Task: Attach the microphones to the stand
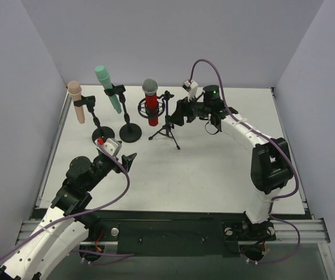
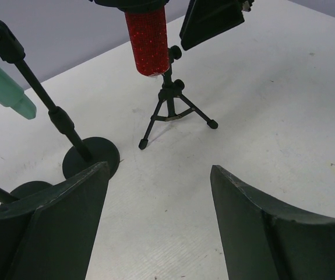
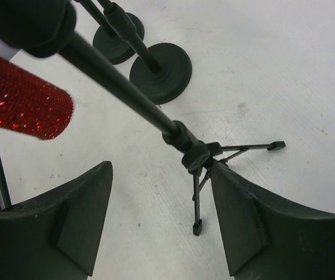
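3 mics already clipped, upper left to centre of top view: pink microphone (image 1: 77,104), mint microphone (image 1: 109,88), red microphone (image 1: 152,111) on tripod stand (image 1: 168,129). Left claw (image 2: 158,170) and right claw (image 3: 161,168) both spread, empty. Mics look light, rigid; grip mid-barrel, not mesh head (image 1: 150,87).

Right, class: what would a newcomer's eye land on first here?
Three microphones on black stands line the table's back left: a pale pink microphone, a mint green microphone and a glittery red microphone with silver mesh head. The right arm's black tool hangs beside the red one, jaws apart.
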Action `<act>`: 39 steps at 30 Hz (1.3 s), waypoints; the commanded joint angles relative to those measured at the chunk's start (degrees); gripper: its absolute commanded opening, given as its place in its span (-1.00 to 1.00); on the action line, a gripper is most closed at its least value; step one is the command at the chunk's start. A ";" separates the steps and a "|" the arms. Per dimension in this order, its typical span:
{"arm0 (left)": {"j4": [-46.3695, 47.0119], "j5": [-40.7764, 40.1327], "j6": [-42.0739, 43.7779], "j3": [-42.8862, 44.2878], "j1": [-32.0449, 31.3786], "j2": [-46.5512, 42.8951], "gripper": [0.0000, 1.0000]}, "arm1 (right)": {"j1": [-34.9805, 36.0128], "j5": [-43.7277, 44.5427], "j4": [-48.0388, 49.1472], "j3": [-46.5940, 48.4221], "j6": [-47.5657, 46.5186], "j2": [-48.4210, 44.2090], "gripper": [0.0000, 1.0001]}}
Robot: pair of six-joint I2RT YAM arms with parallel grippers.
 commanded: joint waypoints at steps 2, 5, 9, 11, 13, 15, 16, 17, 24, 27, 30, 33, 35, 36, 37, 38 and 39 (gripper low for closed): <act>0.90 0.55 -7.14 3.44 0.18 -0.38 0.67 | -3.62 -3.50 -2.07 -4.74 -1.67 -10.92 0.27; -2.17 0.64 -11.55 6.77 0.27 0.50 0.69 | -5.99 -0.70 -18.70 -5.54 -8.88 -16.47 0.28; -7.53 -0.41 -15.60 9.42 0.36 1.38 0.69 | -9.07 7.56 -29.76 -9.39 -15.49 -26.65 0.27; -11.13 -2.87 -15.26 9.25 0.36 0.42 0.70 | -13.54 8.28 -30.20 -12.82 -12.08 -32.46 0.29; -13.85 -7.34 -14.38 8.46 0.45 -1.07 0.73 | -20.21 4.61 -30.38 -14.85 -7.95 -37.56 0.29; -15.18 -10.43 -13.68 7.23 0.45 -3.70 0.76 | -28.30 1.10 -31.25 -15.91 -5.22 -42.04 0.29; -15.19 -11.74 -13.58 6.18 0.45 -4.50 0.79 | -33.20 -0.32 -32.57 -15.48 -5.20 -43.62 0.29; -15.36 -12.71 -13.93 5.74 0.45 -6.07 0.82 | -35.25 -2.77 -37.10 -15.13 -6.24 -44.51 0.29; -14.13 -15.18 -13.94 3.01 0.45 -12.07 0.89 | -44.06 -2.97 -47.27 -21.52 -12.59 -55.32 0.36; -14.13 -14.57 -14.02 3.01 0.45 -11.98 0.89 | -43.97 -1.31 -42.35 -26.10 -4.36 -59.79 0.46; -14.22 -14.48 -14.02 2.92 0.45 -11.89 0.89 | -43.88 4.04 -34.80 -31.71 2.26 -64.46 1.00; -14.31 -14.83 -13.94 2.74 0.45 -12.24 0.89 | -43.53 12.12 -31.09 -34.45 6.04 -68.15 1.00; -14.40 -15.09 -13.93 2.74 0.45 -12.24 0.89 | -43.53 14.68 -28.99 -36.12 9.90 -68.51 1.00; -14.31 -15.18 -13.85 2.74 0.45 -12.16 0.89 | -43.53 16.18 -26.89 -37.00 12.01 -68.60 1.00; -14.40 -15.36 -13.85 2.74 0.45 -11.72 0.89 | -43.53 16.89 -26.08 -38.23 12.46 -68.78 1.00; -14.31 -15.45 -13.85 2.74 0.45 -11.54 0.89 | -43.53 18.11 -24.60 -38.76 12.81 -68.95 1.00; -14.31 -15.53 -13.85 2.66 0.45 -11.10 0.89 | -43.53 19.08 -24.32 -39.29 12.82 -69.21 1.00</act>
